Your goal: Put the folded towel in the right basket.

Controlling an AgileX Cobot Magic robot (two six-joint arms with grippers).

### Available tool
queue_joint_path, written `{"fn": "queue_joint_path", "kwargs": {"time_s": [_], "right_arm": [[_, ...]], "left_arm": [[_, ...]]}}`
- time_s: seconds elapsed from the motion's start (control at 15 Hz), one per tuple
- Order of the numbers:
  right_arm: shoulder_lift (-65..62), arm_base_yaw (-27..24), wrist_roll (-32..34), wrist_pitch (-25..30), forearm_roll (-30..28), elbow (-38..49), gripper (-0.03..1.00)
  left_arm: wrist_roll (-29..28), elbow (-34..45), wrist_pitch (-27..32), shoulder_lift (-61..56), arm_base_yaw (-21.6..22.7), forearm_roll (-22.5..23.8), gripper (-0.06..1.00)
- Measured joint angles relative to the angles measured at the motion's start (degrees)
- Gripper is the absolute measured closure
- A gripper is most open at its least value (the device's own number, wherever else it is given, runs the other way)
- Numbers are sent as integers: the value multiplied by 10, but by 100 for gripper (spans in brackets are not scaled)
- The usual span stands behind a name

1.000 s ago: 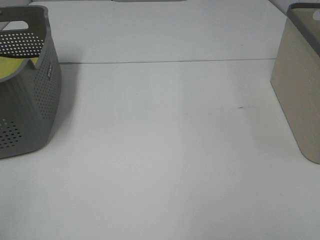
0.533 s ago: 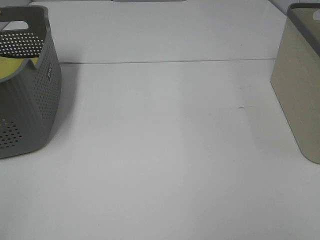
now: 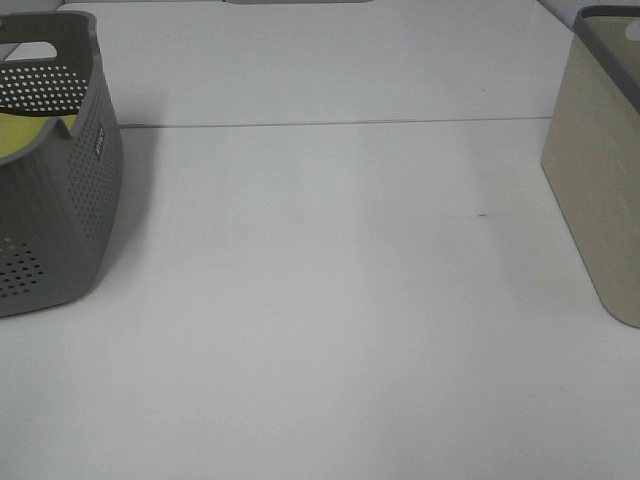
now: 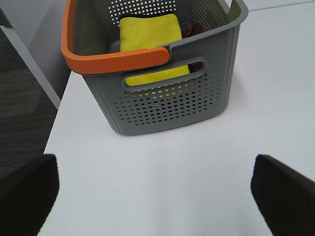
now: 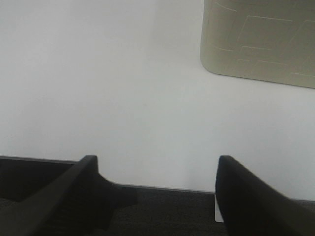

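Above table point(image 3: 330, 300) | left fingers point(image 4: 29, 196) spread, empty | right fingers point(image 5: 83, 191) spread, empty

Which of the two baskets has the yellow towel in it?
The grey perforated basket on the left, with the orange handle, holds the yellow towel. The beige basket has solid walls.

White table point(image 3: 330, 300), dark carpeted floor point(image 4: 22, 98).

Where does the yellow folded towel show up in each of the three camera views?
Exterior high: the yellow folded towel shows at the far left edge, seen over the rim of the grey perforated basket.
Left wrist: it lies inside the same basket, behind the orange handle.
Right wrist: not in view.
Shared landmark: the grey perforated basket.
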Motion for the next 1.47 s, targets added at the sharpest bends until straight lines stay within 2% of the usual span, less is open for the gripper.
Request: {"fn": "queue_joint_path", "kwargs": {"time_s": [0.47, 1.47], "right_arm": [[0, 0, 0, -36, 0, 19, 30], [0, 0, 0, -36, 0, 20, 30]], "left_arm": [[0, 0, 0, 0, 0, 0, -4], [0, 0, 0, 0, 0, 0, -4]]}}
